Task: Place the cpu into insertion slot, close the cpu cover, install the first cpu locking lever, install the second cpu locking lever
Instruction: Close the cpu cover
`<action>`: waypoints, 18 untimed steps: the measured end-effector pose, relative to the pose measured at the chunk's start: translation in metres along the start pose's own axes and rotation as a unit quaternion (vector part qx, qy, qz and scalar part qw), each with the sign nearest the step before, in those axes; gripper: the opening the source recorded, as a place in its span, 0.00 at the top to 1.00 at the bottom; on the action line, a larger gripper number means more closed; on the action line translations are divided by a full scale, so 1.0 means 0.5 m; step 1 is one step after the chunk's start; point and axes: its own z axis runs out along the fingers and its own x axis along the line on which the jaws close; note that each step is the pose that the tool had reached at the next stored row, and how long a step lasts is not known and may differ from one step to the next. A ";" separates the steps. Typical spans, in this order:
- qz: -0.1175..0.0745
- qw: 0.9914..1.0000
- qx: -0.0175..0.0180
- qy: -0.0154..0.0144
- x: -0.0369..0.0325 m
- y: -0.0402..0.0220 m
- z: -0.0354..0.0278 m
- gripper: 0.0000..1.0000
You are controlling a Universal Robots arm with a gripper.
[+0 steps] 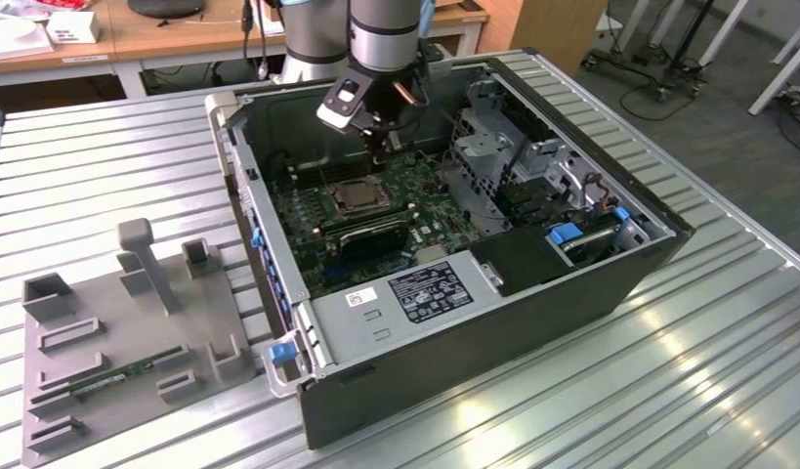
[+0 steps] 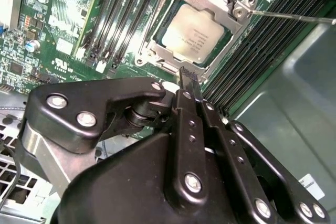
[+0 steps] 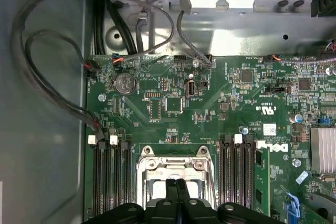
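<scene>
2 memory-slot banks [image 2: 113, 19] flank cpu [image 2: 193, 34], hand [image 2: 188, 73] near

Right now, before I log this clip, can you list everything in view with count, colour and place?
table: one, silvery slats, under everything
computer case: one, black, open, on the table
motherboard: one, green, inside the computer case
cpu: one, pale silvery, seated on the motherboard
cpu cover: one, silvery frame, lying flat around the cpu
lever rod: one, thin, silvery, sticking out past the cpu cover's corner
fixture tray: one, grey, on the table at the exterior view's left
memory stick: one, green, on the fixture tray
arm: one, grey, over the computer case
gripper: one, black, shut, empty, close over the cpu cover
</scene>
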 end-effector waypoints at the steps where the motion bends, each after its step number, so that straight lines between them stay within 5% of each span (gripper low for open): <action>1: 0.000 1.000 0.000 0.000 0.000 -0.003 0.000 0.89; 12: 0.000 1.000 0.000 -0.001 -0.002 -0.076 0.017 0.89; 18: 0.000 1.000 0.000 -0.001 -0.002 -0.083 0.019 0.89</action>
